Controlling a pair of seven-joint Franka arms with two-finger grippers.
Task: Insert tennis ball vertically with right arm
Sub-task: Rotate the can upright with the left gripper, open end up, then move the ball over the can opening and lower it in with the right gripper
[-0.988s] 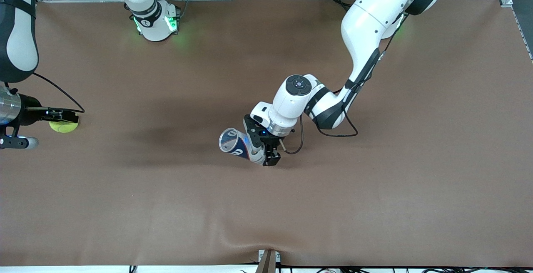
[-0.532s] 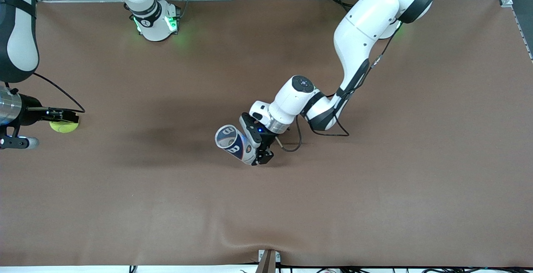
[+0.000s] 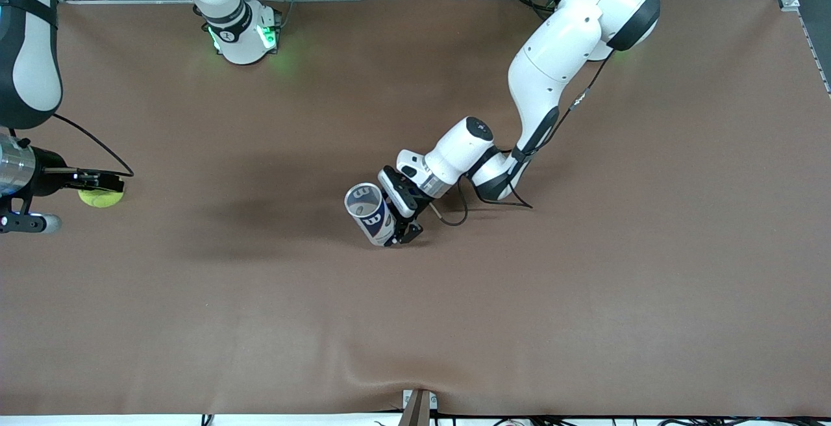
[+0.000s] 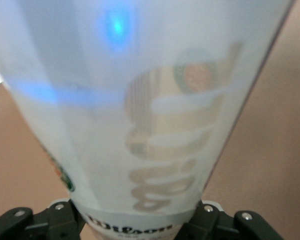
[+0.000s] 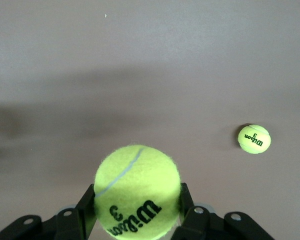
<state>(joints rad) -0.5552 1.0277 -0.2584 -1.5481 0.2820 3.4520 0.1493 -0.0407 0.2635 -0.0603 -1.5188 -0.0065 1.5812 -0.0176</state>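
Observation:
My right gripper is at the right arm's end of the table, shut on a yellow-green tennis ball. The right wrist view shows that ball clamped between the two fingers. A second tennis ball lies on the table in that view; it does not show in the front view. My left gripper is shut on a clear Wilson ball can over the middle of the table. The can is slightly tilted, its open mouth up. The can fills the left wrist view.
A brown cloth covers the table, with a wrinkle at its front edge near a bracket. The right arm's base stands at the back edge. The left arm's forearm reaches over the table's middle.
My left gripper has turned the can from steeply tilted to nearly upright and moved down a little. The right gripper and its ball have barely moved.

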